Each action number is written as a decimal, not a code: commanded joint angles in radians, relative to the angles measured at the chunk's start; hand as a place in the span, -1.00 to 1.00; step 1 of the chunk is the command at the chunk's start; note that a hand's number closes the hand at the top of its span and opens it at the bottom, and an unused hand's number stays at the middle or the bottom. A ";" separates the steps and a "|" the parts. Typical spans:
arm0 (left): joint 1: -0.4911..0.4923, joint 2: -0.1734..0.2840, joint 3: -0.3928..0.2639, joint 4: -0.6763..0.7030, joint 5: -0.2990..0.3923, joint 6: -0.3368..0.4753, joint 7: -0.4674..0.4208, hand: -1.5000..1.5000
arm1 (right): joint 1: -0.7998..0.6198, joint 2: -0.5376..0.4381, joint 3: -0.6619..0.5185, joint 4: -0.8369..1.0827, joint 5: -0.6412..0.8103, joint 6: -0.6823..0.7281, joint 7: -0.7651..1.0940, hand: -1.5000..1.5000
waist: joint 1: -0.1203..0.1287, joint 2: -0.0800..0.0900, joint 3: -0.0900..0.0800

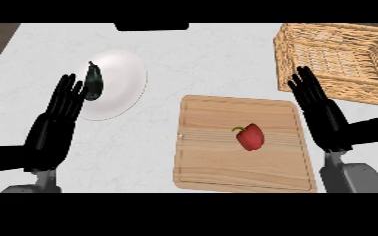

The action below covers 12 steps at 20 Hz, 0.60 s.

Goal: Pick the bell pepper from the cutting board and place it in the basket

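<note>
Your bell pepper [250,137] lies on the cutting board [214,170], a little right of the board's centre, on its side with the curled green stem pointing away from the basket [332,60]; nothing touches it yet. The basket sits just beyond the board's far right corner. Your right hand [319,111] stands at the board's right edge, fingers straight and released, holding nothing. Your left hand [55,125] rests well left of the board, fingers up and relaxed, in front of a white plate [122,75] that carries a dark vegetable [93,82]. Expect the pepper to be light and hollow, stiff enough to keep its shape, but smooth and glossy, so it will likely slide or roll if you nudge it from one side. Your best hold is probably across the broad red body, thumb on one flank and fingers on the other, not on the thin stem.
</note>
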 commanded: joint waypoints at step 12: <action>0.139 0.053 -0.110 0.255 -0.119 0.055 0.271 0.00 | -0.175 0.004 0.659 -0.370 0.357 0.441 -0.114 -1.00 | 0.037 -0.005 0.012</action>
